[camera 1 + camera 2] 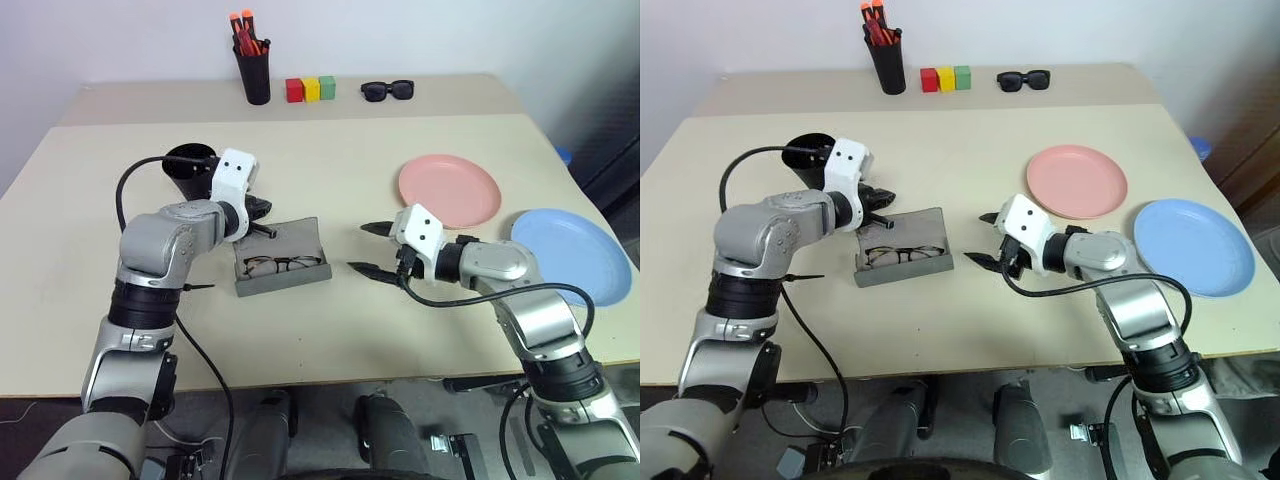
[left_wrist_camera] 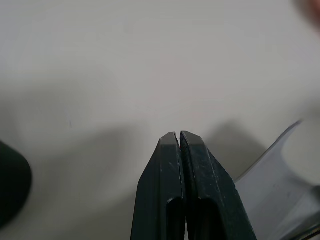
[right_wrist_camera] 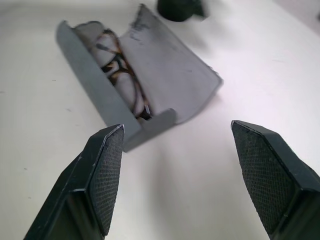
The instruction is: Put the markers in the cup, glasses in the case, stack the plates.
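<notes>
I see the glasses (image 1: 279,264) lying in the open case (image 1: 283,257), its flap beside my shut, empty left gripper (image 1: 265,219), right gripper (image 1: 366,248) part open.

Bright, even overhead light; soft shadows on table (image 1: 330,330). Head views sharp. Left wrist view: case (image 2: 272,185) edge blurred. No glare.
</notes>
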Available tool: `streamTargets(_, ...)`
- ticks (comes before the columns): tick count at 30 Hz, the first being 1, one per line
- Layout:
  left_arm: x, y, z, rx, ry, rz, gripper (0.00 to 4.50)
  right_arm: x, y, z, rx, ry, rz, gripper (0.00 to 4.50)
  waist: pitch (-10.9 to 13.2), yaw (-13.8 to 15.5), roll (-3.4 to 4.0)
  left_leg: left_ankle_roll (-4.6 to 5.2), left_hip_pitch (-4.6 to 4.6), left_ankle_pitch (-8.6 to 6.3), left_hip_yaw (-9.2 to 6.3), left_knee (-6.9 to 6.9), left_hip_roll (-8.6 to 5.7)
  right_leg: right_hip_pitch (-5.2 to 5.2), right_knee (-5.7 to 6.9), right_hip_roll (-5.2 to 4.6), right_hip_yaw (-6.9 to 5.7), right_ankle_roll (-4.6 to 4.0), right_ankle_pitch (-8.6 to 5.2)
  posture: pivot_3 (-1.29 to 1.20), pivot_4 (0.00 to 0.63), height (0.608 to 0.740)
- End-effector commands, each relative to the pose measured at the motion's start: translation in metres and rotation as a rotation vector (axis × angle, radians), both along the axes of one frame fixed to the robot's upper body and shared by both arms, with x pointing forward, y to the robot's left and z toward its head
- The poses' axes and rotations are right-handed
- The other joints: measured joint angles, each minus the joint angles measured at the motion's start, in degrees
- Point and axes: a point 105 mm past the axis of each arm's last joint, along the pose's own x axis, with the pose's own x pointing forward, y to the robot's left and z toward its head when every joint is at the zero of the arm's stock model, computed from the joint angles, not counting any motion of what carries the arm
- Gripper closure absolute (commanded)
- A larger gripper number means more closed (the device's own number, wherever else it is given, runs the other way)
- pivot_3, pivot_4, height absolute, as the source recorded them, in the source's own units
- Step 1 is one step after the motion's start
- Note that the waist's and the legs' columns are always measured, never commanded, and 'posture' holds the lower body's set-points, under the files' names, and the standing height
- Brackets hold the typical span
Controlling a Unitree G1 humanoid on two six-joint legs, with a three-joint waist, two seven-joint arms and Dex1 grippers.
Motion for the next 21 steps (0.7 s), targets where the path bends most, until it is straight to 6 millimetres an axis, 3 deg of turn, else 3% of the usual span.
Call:
streamTargets(1, 0.002, -0.004, 0.006, -0.015, 0.009, -0.018, 4.45, -0.004, -0.009, 0.018, 0.011, -0.072, -0.037, 1.04, 0.0, 0.1, -0.01, 0.00, 0.00, 0.00, -0.06, 0.00, 0.00, 0.00, 0.00, -0.01, 0.00, 0.00, 0.00, 0.00, 0.150, 0.740)
streamTargets(5, -0.003, -0.005, 0.002, -0.037, 0.041, -0.045, 4.45, -0.006, -0.012, 0.017, 0.009, -0.073, -0.049, 1.04, 0.0, 0.1, -0.01, 0.00, 0.00, 0.00, -0.12, 0.01, -0.01, 0.03, -0.03, -0.03, 0.00, 0.00, 0.00, 0.00, 0.150, 0.740)
streamTargets(9, -0.021, -0.003, 0.010, -0.045, 0.002, -0.139, 4.45, 0.000, -0.015, 0.016, 0.007, -0.079, -0.069, 1.04, 0.0, -0.2, -0.01, 0.00, 0.00, 0.00, -0.12, 0.00, 0.01, 0.01, -0.04, -0.03, 0.00, -0.01, 0.00, 0.00, 0.150, 0.740)
streamTargets(14, -0.052, -0.001, 0.012, 0.009, -0.053, -0.251, 4.45, 0.023, -0.030, 0.009, -0.038, -0.087, -0.174, 1.04, 0.0, -0.1, 0.00, -0.01, 0.00, 0.00, -0.12, -0.01, 0.04, 0.00, -0.05, -0.04, 0.01, -0.03, -0.01, 0.00, 0.150, 0.740)
streamTargets(18, -0.087, -0.006, 0.000, 0.057, -0.043, -0.376, 4.45, 0.049, -0.049, 0.006, -0.049, -0.067, -0.315, 1.04, 0.0, 0.1, 0.01, -0.01, -0.01, 0.00, -0.10, -0.01, 0.05, 0.01, -0.08, -0.11, 0.03, -0.16, -0.08, 0.00, 0.150, 0.740)
streamTargets(21, -0.099, -0.007, -0.006, 0.077, -0.036, -0.413, 4.45, 0.059, -0.058, 0.005, -0.068, -0.068, -0.376, 1.04, 0.0, 0.3, 0.01, -0.01, -0.02, 0.00, -0.11, -0.01, 0.06, 0.02, -0.08, -0.13, 0.03, -0.23, -0.12, 0.00, 0.150, 0.740)
